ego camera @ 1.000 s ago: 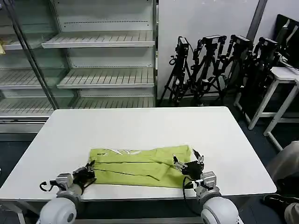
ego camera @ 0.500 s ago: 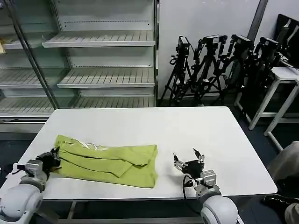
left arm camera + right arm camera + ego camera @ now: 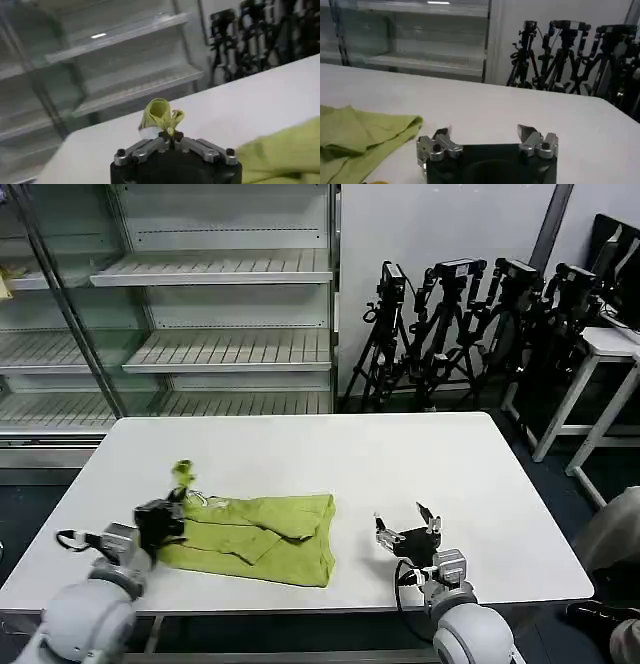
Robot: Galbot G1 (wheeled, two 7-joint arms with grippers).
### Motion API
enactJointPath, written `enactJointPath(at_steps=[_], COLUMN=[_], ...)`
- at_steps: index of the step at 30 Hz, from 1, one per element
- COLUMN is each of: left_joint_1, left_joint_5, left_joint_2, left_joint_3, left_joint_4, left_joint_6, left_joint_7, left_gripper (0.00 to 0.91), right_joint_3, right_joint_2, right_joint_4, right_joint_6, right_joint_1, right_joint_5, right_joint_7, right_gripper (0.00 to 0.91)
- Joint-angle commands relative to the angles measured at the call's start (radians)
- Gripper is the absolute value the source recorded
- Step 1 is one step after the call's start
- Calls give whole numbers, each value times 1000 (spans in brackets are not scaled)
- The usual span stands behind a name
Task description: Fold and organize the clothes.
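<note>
The lime-green T-shirt (image 3: 262, 535) lies folded and bunched on the white table (image 3: 320, 459), left of centre, with a bit of white print near its left end. My left gripper (image 3: 172, 496) is shut on the shirt's left end, and a small tuft of cloth (image 3: 159, 114) sticks up from its jaws, lifted off the table. My right gripper (image 3: 407, 523) hovers open over bare table to the right of the shirt, nothing between its fingers (image 3: 527, 134). The shirt's right edge (image 3: 380, 131) lies a short way from it.
Empty metal shelving (image 3: 200, 314) stands behind the table on the left. Several black camera tripods (image 3: 470, 324) stand at the back right, and a white side table (image 3: 600, 374) sits at the far right. Bare tabletop stretches behind and right of the shirt.
My left gripper dragged the shirt leftward, then swung back right and lifted its end, bunching the cloth. My right gripper stayed in place, open.
</note>
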Motion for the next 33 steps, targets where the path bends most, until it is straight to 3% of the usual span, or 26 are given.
enactJointPath(at_steps=[1,6,16,33], left_joint_1=[-67,-123,-144,-180], left_joint_5=[7,-58,-186,-176], left_joint_2=[-117,-138,-150,-165], left_joint_3=[310,338,348,361], left_joint_4=[-64,43,18,60], left_joint_6=[23,23,23,23], left_joint_7=[-29,-49,-63,-65], left_gripper=[20,20,20,20], right_joint_3=[28,42,109,115], right_joint_2=[-5,-7,-21,-22], right_joint_4=[6,11,32,45], right_joint_6=[3,5,3,1], right_joint_1=[-11,-10,3,-10], right_joint_5=[1,2,18,18], right_joint_7=[-1,0,-1,-1], right_gripper=[907,907,907,907])
